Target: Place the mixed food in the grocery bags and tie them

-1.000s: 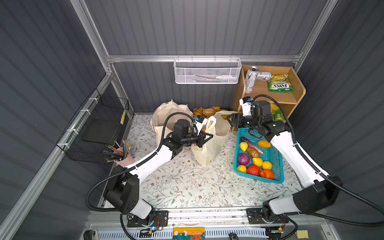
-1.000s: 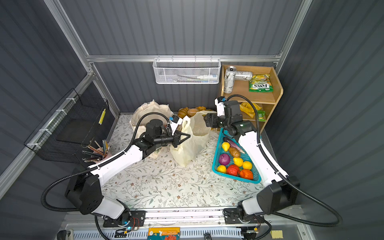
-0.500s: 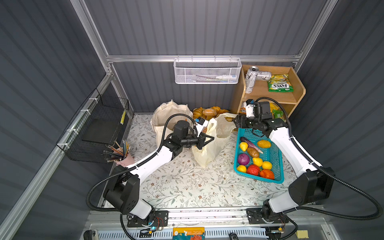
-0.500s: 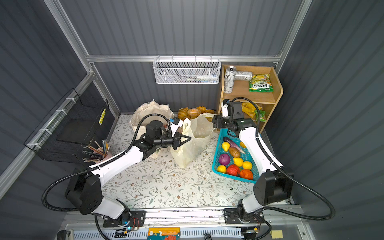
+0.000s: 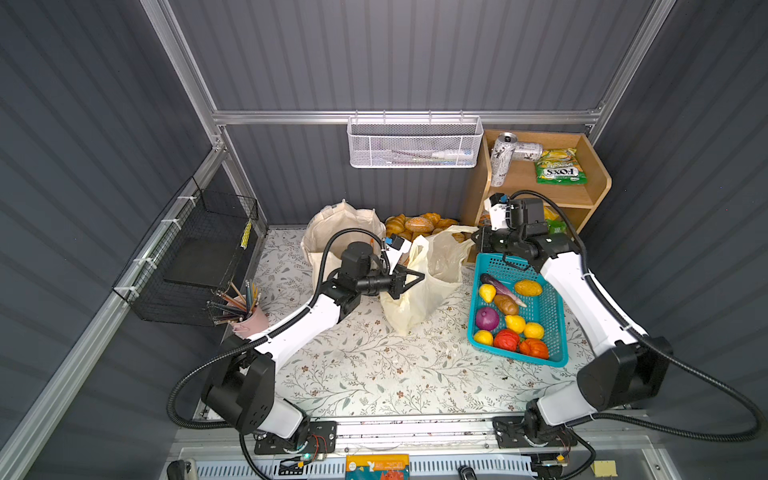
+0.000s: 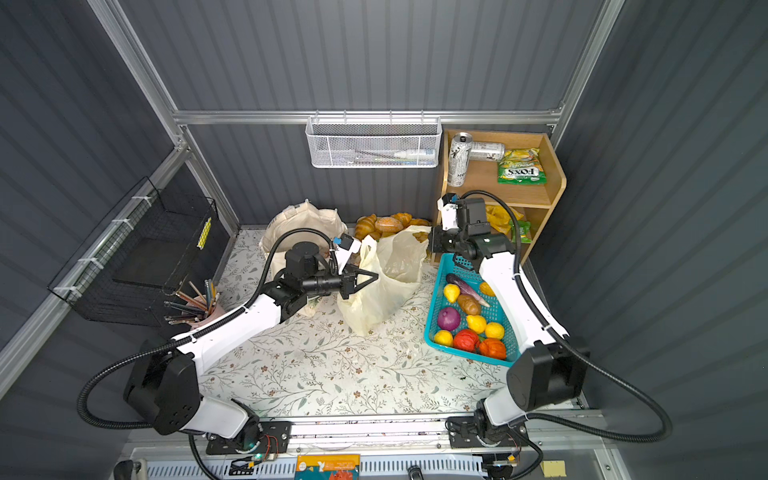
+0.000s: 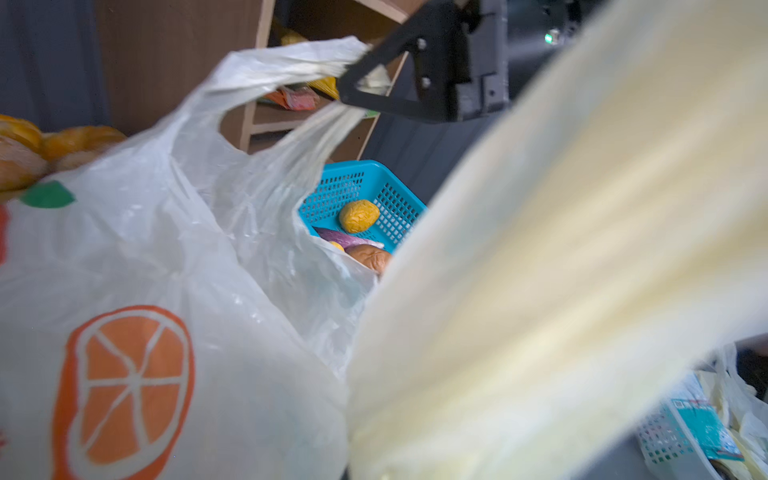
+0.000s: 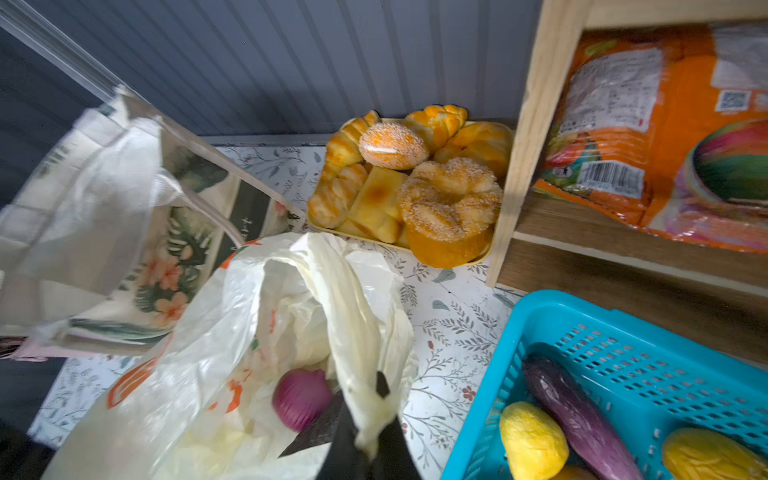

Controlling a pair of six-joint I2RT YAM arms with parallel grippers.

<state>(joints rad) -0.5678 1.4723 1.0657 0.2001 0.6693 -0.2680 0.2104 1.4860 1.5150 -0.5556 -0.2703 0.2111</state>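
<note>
One crinkly translucent cream bag [image 5: 415, 309]

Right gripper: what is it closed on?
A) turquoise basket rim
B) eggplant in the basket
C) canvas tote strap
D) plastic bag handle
D: in the left wrist view the right gripper has its fingers pinched on a loop handle of the plastic bag, with the film bunched between them.
</note>
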